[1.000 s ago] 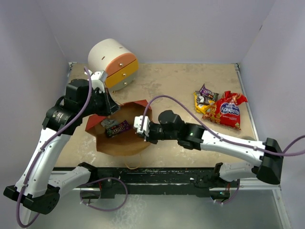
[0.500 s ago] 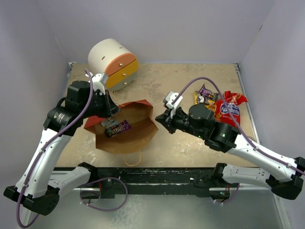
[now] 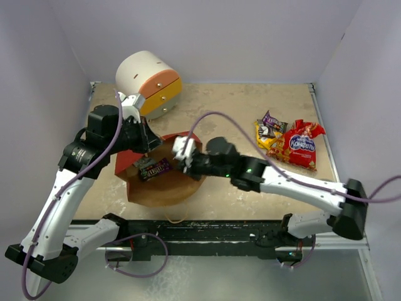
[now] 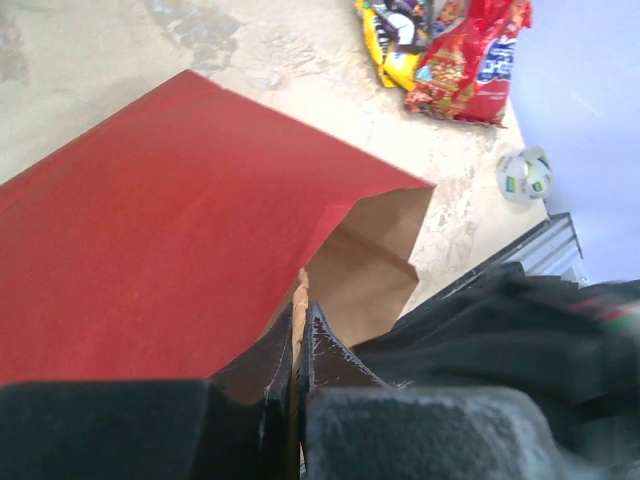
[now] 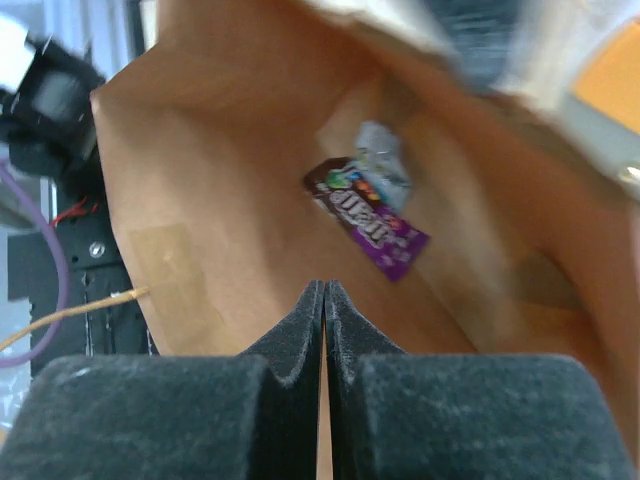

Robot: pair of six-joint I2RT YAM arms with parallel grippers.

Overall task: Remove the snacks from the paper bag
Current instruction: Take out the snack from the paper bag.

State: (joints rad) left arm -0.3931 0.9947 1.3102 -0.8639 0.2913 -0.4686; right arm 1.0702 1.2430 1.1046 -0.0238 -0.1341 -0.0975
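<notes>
Nearest you, the paper bag (image 3: 156, 188) lies on the bench (image 3: 238, 106), its mouth open. Your right gripper (image 5: 323, 292) sits at that mouth, fingers pressed together and holding nothing. It points at a purple bar (image 5: 375, 222) and a silvery packet (image 5: 385, 160) inside. Your left gripper (image 4: 298, 315) is clamped on the bag's twisted paper handle. Farther right, well apart from it, a big red bag (image 3: 302, 145) and a yellow packet (image 3: 264, 135) lie touching.
</notes>
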